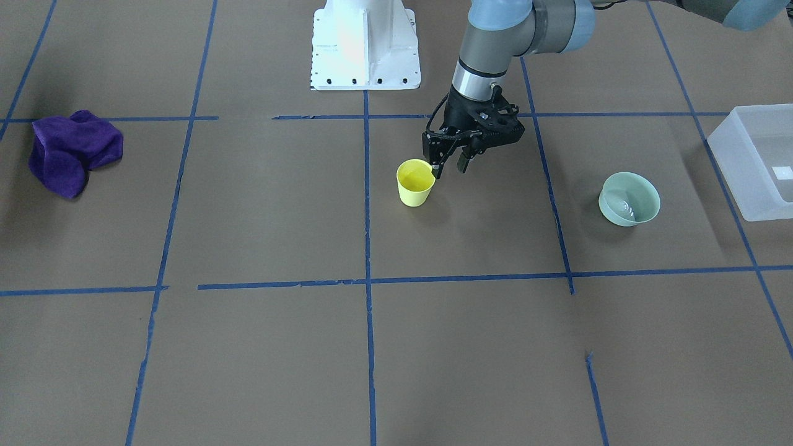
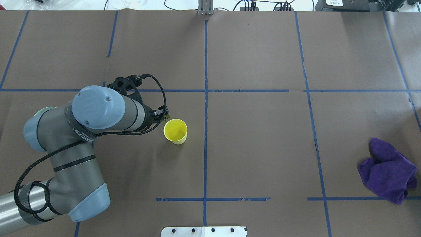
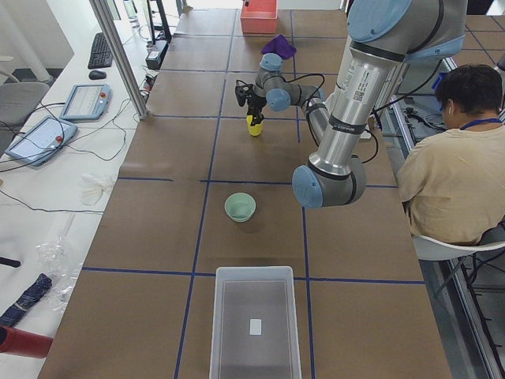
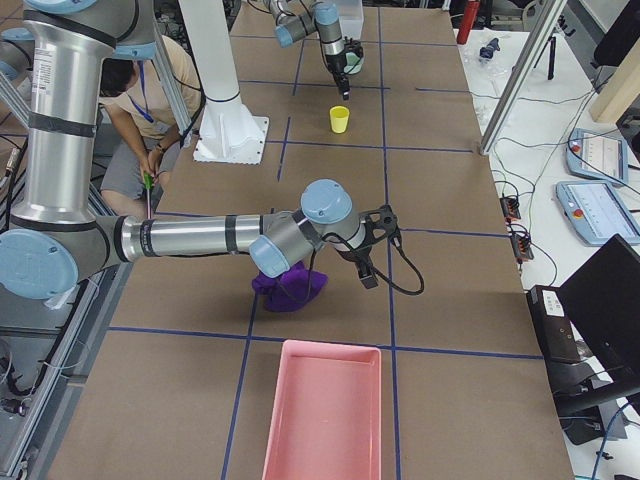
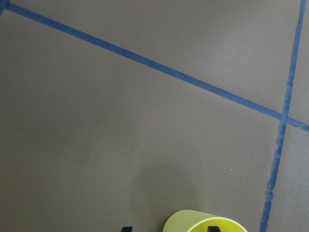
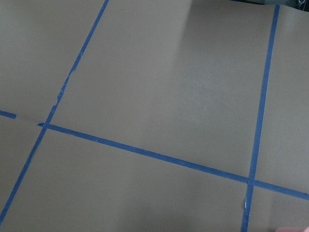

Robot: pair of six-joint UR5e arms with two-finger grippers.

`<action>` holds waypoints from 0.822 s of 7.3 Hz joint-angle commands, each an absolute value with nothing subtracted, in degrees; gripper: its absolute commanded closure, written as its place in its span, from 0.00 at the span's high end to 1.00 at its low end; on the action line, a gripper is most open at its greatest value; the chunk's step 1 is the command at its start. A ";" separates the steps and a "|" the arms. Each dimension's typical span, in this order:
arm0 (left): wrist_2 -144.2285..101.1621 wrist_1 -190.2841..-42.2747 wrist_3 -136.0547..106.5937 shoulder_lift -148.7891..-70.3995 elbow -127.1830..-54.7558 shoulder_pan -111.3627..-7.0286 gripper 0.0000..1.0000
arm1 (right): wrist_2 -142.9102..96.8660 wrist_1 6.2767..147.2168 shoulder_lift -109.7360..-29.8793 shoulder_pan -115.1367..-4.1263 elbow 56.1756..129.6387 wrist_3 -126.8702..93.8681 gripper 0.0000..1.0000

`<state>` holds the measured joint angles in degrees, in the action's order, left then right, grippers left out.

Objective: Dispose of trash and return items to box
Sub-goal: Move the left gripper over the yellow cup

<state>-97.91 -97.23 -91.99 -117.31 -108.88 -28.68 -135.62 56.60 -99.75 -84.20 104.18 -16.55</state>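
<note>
Yellow cup (image 1: 415, 184) upright, centre of front-facing frame; box (image 1: 737, 179) well apart at right edge. Left gripper (image 1: 448, 171) spread, one finger over cup mouth, other outside wall: set for rim pinch. Right gripper (image 4: 368, 265) state: cannot tell.

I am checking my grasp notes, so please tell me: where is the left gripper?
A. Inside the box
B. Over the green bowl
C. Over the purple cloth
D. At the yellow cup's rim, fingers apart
D: the left gripper is at the rim of the upright cup, with one finger at the rim and the other outside the cup, clear of its wall.
</note>
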 commanded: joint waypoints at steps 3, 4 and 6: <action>-97.91 -97.29 -92.11 -117.42 -108.19 -24.96 0.47 | -135.44 56.60 -99.93 -84.20 104.06 -16.44 1.00; -98.00 -97.29 -92.20 -117.42 -108.11 -24.96 0.31 | -135.44 56.60 -100.02 -84.20 103.71 -16.17 1.00; -98.00 -97.38 -92.11 -117.42 -108.11 -24.87 0.27 | -135.53 56.51 -100.02 -84.20 103.45 -16.08 1.00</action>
